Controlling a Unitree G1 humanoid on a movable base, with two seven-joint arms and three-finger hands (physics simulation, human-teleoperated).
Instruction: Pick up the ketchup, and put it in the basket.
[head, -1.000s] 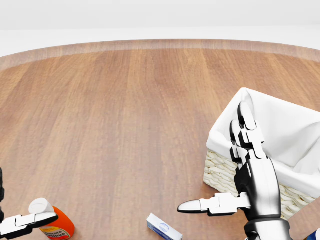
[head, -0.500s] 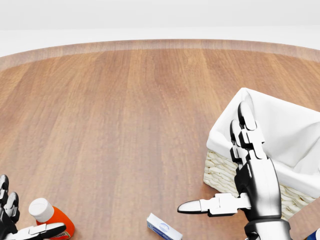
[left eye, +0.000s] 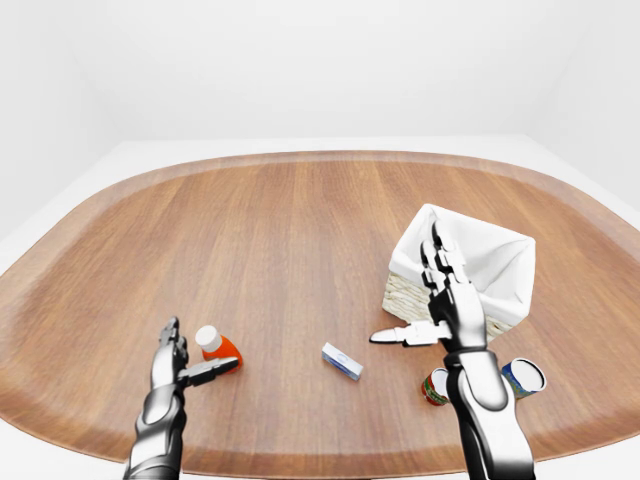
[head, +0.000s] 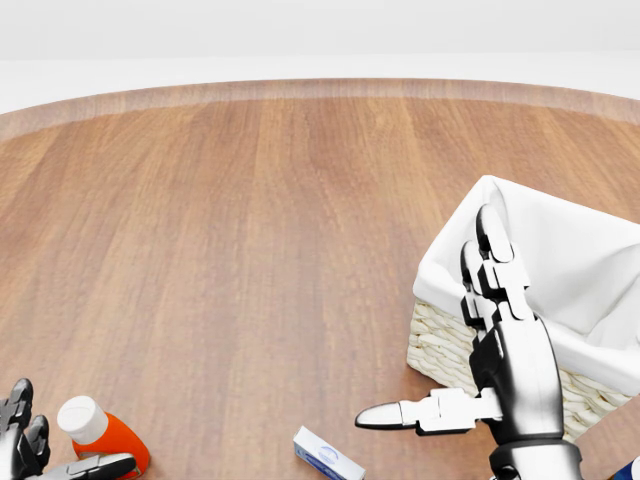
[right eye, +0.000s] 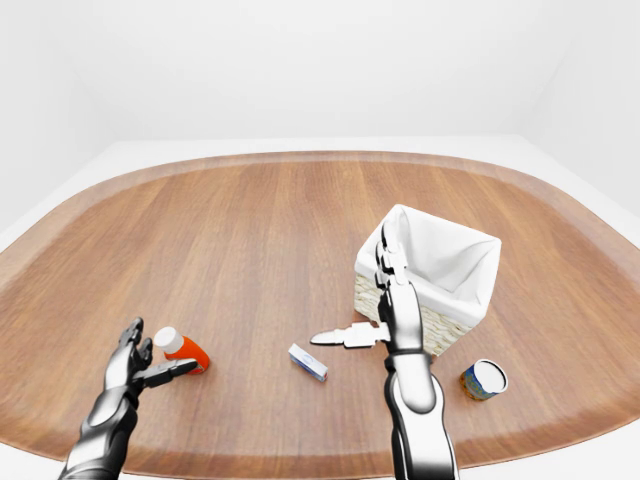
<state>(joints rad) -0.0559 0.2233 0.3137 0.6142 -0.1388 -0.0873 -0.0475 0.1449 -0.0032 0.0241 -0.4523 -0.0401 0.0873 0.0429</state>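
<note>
The ketchup (left eye: 220, 348), an orange-red bottle with a white cap, stands upright on the wooden table at the lower left of the left-eye view. My left hand (left eye: 203, 346) is open just left of it, fingers raised and thumb stretched across below the bottle, not closed round it. The wicker basket (left eye: 497, 258) with a white cloth lining stands at the right. My right hand (head: 425, 315) is open and empty, held upright before the basket's near-left corner, thumb pointing left.
A small white and blue box (left eye: 342, 361) lies between the two hands. A red can (left eye: 434, 386) and a blue can (left eye: 523, 377) stand below the basket beside my right forearm. The oval table's edge (left eye: 300, 158) curves round the top.
My left hand has come in from the left edge, its fingers now showing beside the ketchup, and has sunk a little in the head view. The right hand and bottle have not moved.
</note>
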